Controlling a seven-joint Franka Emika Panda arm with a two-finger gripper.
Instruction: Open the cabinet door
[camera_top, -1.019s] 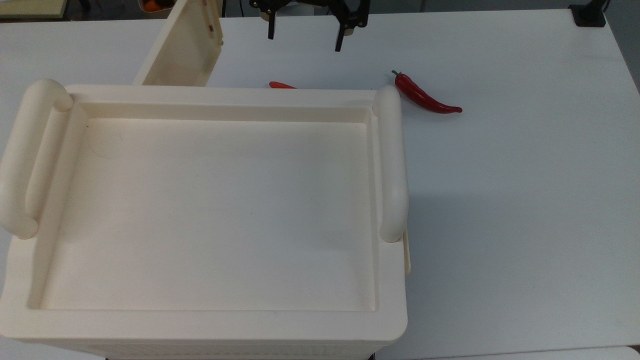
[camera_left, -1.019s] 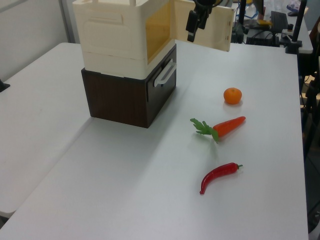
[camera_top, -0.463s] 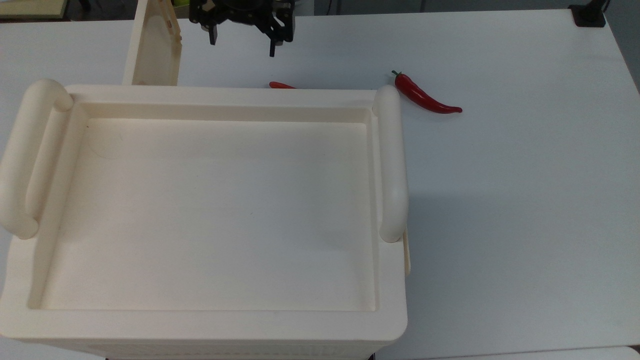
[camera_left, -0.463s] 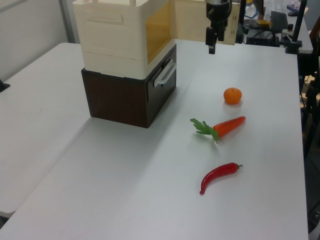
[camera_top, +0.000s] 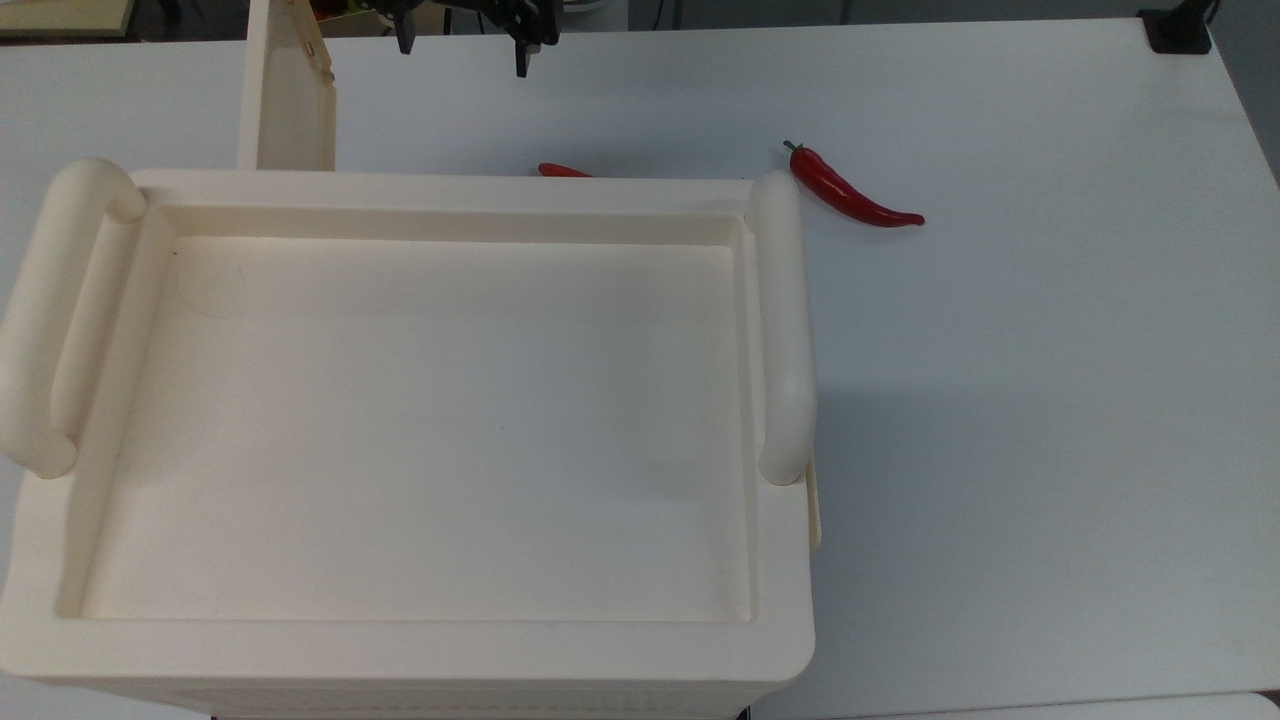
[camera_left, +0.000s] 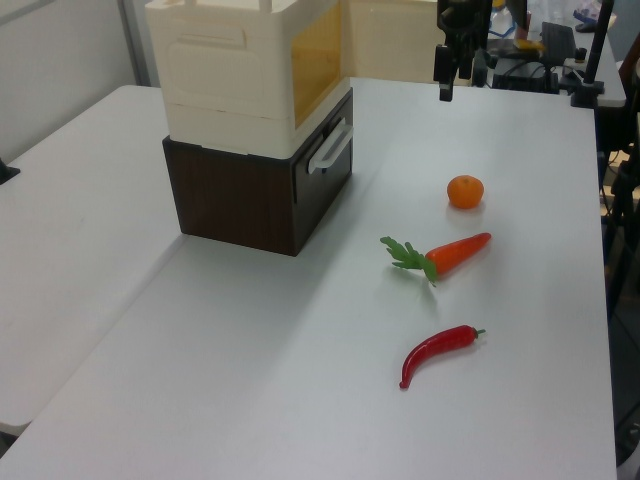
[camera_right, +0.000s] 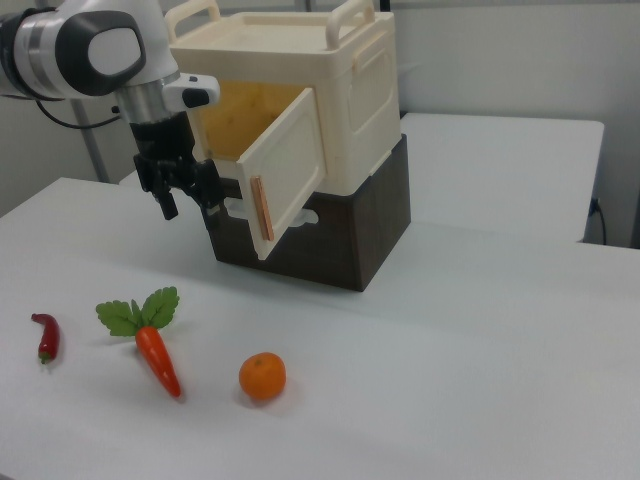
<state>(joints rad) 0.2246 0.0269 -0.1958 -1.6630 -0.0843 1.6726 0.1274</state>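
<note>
A: The cabinet door (camera_right: 287, 170) stood swung well out from the cream cabinet (camera_right: 300, 90), hinged at its edge nearer the right view's right, with the amber-lit interior exposed behind it. In the top view the cabinet door (camera_top: 285, 95) projected past the cabinet's far edge at the top view's left, nearly square to the front face.

B: Gripper status?

A: Reading the right view from its left: the gripper (camera_right: 182, 195) hung from the white arm (camera_right: 95, 45), just beside the door's free edge and apart from it. The fingers were spread, with nothing between them. In the top view the gripper (camera_top: 462, 45) sat to the door's right, clear of the panel.

B: Other items on the table (camera_right: 450, 360)?

A: Right view, left to right: a red chilli pepper (camera_right: 46, 336), a carrot (camera_right: 155, 355) with green leaves, and an orange (camera_right: 262, 377), all well apart from the cabinet. The cream unit rested on a dark brown drawer base (camera_right: 330, 235).

B: Task progress?

A: Judged complete or nearly so: the door was open wide and unobstructed. What remained, if anything, was to draw the arm clear. Whether the door could swing further was not determinable.
</note>
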